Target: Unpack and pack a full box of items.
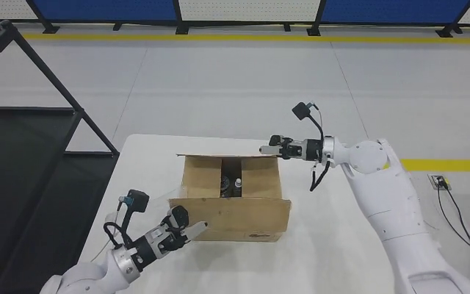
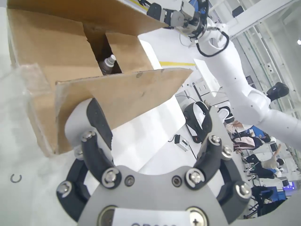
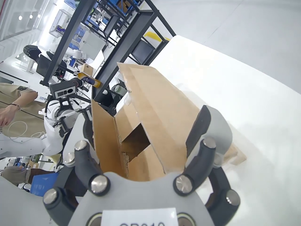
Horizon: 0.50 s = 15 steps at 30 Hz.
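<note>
Inside the box (image 1: 235, 217), 2 folded flaps (image 1: 202, 176) partly cover dark bottles (image 1: 230, 184).

A pale floor (image 1: 235, 81) carries a yellow line (image 1: 183, 37) below blue panels (image 1: 103, 9), with perhaps a black shelving frame (image 1: 73, 110) alongside.

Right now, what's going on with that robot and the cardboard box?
The robot seems to be opening a cardboard box on the white table, one arm per side. Its left gripper is open at the edge of the near flap, and its right gripper is open around a corner of the far flap. Both outer flaps are raised, and a bottle shows through the gap between the inner flaps.
</note>
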{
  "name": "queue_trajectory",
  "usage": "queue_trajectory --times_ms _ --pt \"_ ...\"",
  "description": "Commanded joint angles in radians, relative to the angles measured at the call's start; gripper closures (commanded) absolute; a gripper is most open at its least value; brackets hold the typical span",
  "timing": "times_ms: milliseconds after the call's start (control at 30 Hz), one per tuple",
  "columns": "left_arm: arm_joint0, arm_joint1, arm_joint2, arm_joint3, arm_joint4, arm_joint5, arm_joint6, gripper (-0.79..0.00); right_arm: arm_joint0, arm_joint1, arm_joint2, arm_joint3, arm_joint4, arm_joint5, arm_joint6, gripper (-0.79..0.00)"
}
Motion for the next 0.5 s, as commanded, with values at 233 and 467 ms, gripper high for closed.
queue_trajectory --times_ms 233,467 --pt "-0.043 -0.003 0.042 0.02 0.039 0.056 0.04 -0.785 -0.028 0.011 -0.007 -0.087 -0.01 0.12 0.047 -0.785" --pt "-0.04 -0.003 0.042 0.025 0.036 0.062 0.046 -0.785 -0.037 0.01 -0.01 -0.091 -0.006 0.132 0.041 -0.785"
